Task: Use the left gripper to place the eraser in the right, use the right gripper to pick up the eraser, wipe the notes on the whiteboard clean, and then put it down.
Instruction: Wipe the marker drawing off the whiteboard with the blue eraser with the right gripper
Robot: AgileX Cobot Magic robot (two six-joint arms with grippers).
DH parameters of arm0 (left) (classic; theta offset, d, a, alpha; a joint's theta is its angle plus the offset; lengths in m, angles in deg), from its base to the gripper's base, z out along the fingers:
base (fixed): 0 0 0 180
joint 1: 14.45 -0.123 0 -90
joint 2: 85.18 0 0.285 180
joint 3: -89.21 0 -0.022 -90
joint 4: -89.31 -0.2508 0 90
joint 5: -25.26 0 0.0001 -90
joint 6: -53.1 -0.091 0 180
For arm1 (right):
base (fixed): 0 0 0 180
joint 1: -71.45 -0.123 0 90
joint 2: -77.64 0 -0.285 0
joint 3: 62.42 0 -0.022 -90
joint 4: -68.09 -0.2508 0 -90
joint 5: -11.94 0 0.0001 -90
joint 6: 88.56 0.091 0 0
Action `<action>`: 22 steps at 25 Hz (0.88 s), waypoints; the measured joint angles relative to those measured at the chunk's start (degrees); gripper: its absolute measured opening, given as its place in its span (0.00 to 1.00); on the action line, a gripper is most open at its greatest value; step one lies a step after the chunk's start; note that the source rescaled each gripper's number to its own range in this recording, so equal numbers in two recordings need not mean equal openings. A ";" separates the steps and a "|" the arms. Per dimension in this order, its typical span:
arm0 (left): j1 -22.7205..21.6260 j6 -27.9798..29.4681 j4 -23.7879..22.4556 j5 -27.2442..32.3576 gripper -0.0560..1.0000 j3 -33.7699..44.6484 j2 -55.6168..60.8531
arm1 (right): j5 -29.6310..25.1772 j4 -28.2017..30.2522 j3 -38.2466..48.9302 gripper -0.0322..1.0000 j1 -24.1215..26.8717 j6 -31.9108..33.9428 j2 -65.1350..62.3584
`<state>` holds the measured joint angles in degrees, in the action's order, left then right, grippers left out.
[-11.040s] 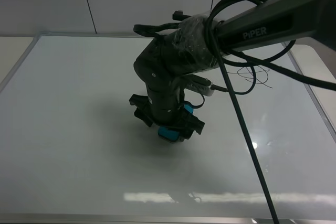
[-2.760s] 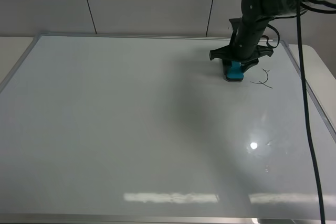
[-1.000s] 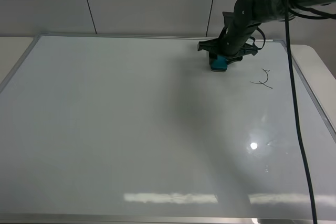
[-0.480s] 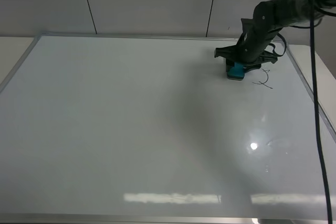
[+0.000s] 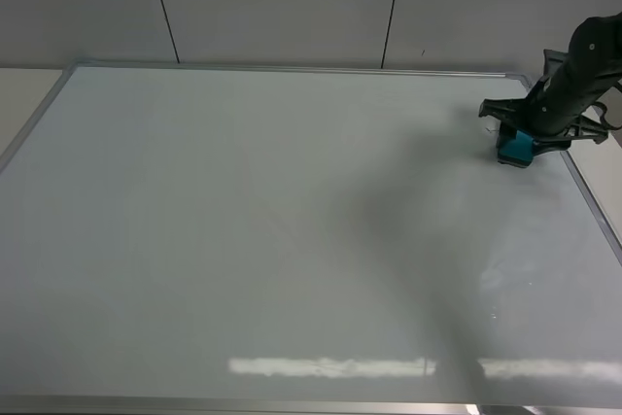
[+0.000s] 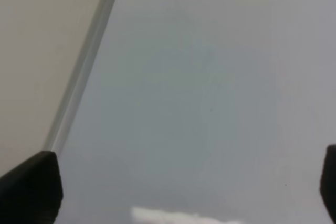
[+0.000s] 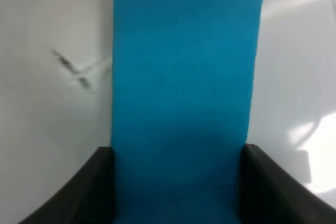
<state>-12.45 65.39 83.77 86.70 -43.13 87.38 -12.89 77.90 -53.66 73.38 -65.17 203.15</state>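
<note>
One teal-blue eraser [image 5: 516, 147] sits pressed to the whiteboard [image 5: 253, 230] near its far right corner, clenched between the black fingers of the right gripper [image 5: 526, 139], which stands just inside the board's silver frame on that side. Most of the glossy white surface lies bare from there to the left edge and toward the near edge, broken only by a soft shadow and strips of reflected ceiling light along the near side. Beyond the frame, beige tabletop [image 5: 19, 94] shows at the far left and pale wall panels [image 5: 272, 7] rise behind the board. From the right wrist, the eraser [image 7: 184, 93] fills the view between two dark fingers [image 7: 79, 192], and a faint smudge of the notes [image 7: 73, 69] marks the board just beside one long edge. From the left wrist, the left gripper [image 6: 184, 192] hangs released over the board near its frame [image 6: 84, 72], fingertips [image 6: 31, 187] spread wide at either edge of the view. No lettering can be read anywhere.
</note>
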 joint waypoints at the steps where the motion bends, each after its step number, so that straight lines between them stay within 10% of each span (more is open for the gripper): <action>1: 0.00 0.00 0.00 0.00 1.00 0.00 0.00 | -0.07 0.00 0.24 0.03 0.20 0.00 -0.33; 22: 0.00 0.00 0.00 0.00 1.00 0.00 0.00 | -3.66 -1.50 -5.19 0.03 -10.85 -1.09 1.75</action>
<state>-12.45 65.39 83.77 86.70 -43.13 87.38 -16.55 76.40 -58.84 62.52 -66.26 204.89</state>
